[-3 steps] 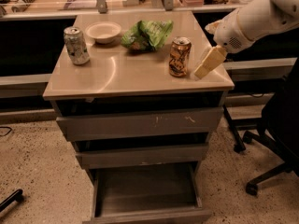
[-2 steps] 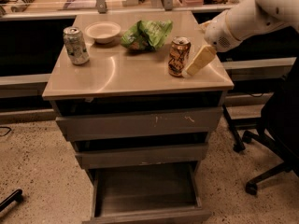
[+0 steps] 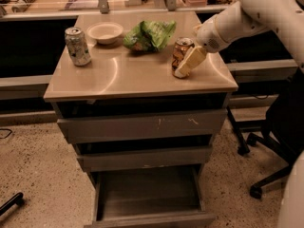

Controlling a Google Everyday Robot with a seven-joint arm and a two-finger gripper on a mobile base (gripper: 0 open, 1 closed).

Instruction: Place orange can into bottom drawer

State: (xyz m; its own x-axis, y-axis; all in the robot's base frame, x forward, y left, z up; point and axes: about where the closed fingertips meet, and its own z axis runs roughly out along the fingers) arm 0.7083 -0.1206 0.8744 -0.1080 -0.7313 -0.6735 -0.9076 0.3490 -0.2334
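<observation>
The orange can [image 3: 179, 53] stands upright on the cabinet top [image 3: 123, 75], right of centre, with dark swirly markings and a silver top. My gripper [image 3: 186, 64] reaches in from the upper right and is right against the can's right side; a pale finger [image 3: 191, 61] overlaps it. The bottom drawer [image 3: 149, 194] is pulled out below the two shallower drawers, and its inside looks bare.
A pale silver-green can [image 3: 78, 46] stands at the top's left. A white bowl [image 3: 104, 32] and a green chip bag [image 3: 150, 34] lie at the back. An office chair base [image 3: 266, 175] stands on the floor to the right. A counter runs behind the cabinet.
My gripper has moved left toward the orange can, from beside it to against its right side. The can has stayed in place.
</observation>
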